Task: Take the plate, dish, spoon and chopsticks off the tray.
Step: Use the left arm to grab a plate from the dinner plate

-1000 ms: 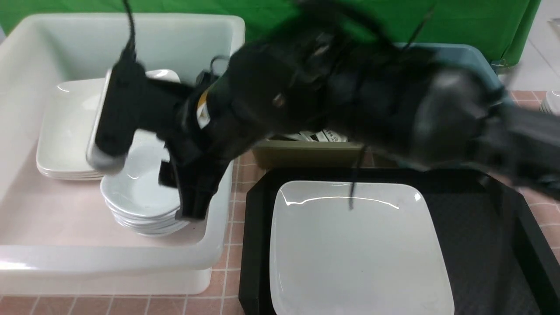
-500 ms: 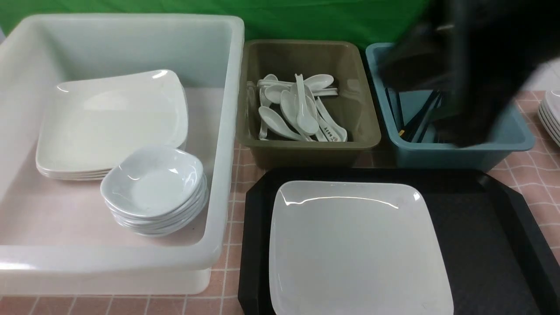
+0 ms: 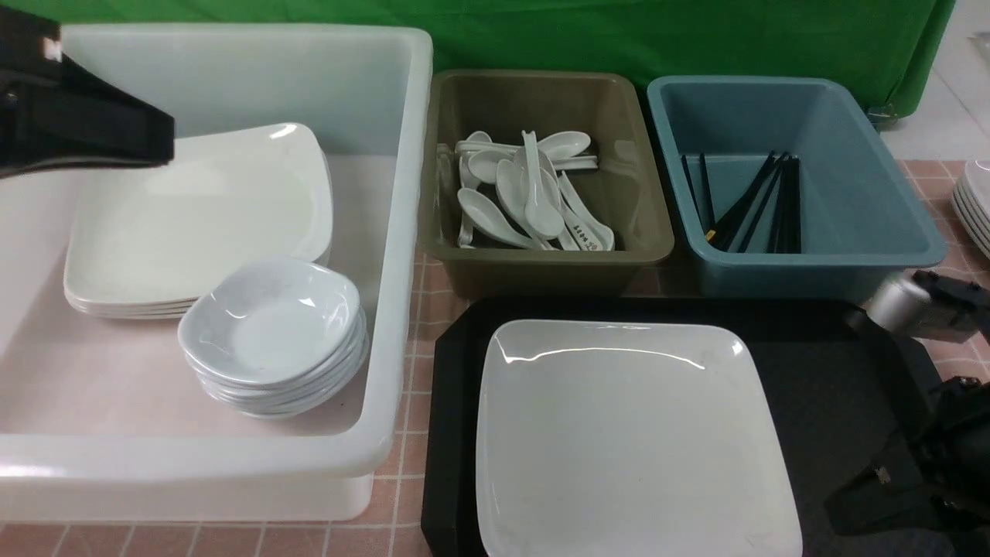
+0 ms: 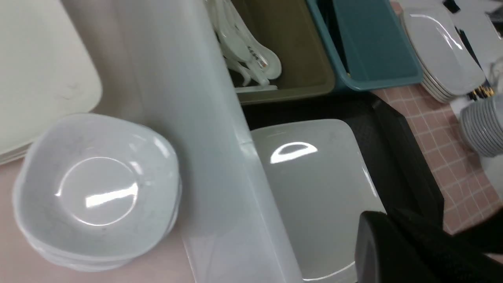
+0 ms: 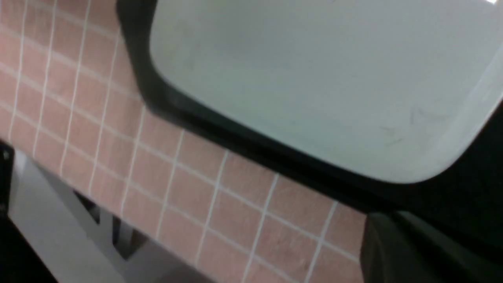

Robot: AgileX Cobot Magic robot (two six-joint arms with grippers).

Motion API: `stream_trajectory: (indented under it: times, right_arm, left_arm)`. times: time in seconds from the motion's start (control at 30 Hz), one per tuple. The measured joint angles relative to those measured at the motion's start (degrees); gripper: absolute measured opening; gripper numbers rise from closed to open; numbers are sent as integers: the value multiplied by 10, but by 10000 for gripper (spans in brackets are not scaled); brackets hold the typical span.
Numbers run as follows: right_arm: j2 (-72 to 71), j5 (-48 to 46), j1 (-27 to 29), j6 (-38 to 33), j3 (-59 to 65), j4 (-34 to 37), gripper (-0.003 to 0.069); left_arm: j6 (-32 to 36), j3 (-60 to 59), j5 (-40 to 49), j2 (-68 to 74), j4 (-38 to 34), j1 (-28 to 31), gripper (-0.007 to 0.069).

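Observation:
The large white square plate (image 3: pixel 634 441) lies on the left part of the black tray (image 3: pixel 839 387); nothing else is on the tray. The plate also shows in the left wrist view (image 4: pixel 314 184) and the right wrist view (image 5: pixel 314 78). My left gripper (image 3: pixel 167 144) hangs shut and empty over the far left of the white tub. My right gripper (image 3: pixel 843 510) is shut and empty, low over the tray's front right corner. Dishes (image 3: pixel 271 325) are stacked in the white tub, spoons (image 3: pixel 526 193) fill the olive tub, and chopsticks (image 3: pixel 758 205) lie in the blue tub.
The white tub (image 3: pixel 402 232) on the left also holds a stack of square plates (image 3: pixel 193 216). The olive tub (image 3: pixel 541 263) and blue tub (image 3: pixel 812 267) stand just behind the tray. More stacked crockery (image 3: pixel 976 201) sits at the right edge of the pink tiled table.
The right arm has left the middle of the view. The left arm came into view at the far left. The right arm swept past the blue tub down to the tray's front right corner.

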State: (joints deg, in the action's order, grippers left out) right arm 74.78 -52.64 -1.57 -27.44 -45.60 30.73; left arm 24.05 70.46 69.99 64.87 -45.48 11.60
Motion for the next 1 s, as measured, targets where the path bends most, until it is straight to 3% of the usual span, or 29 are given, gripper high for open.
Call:
stream_trajectory:
  times: [0.17,0.2,0.23,0.27,0.43,0.77,0.9,1.0]
  right_arm:
    - [60,54,22,-18,13,21,132]
    - [84,75,19,-20,13,23,211]
    - [87,78,19,-20,13,23,211]
    - [110,108,12,-21,13,24,294]
    - [172,168,2,-22,13,25,366]
    - [233,185,0,-22,14,40,356]
    - [234,174,-1,-19,11,54,131]
    - [236,144,8,-18,-4,51,107]
  left_arm:
    - [0,0,0,0,6,-20,0]
    - [0,0,0,0,6,-22,0]
    - [0,0,0,0,6,-22,0]
    - [0,0,0,0,6,-22,0]
    - [0,0,0,0,6,-22,0]
    - [3,0,0,0,13,-22,0]
    - [2,0,0,0,33,-22,0]
    - [2,0,0,0,50,-22,0]
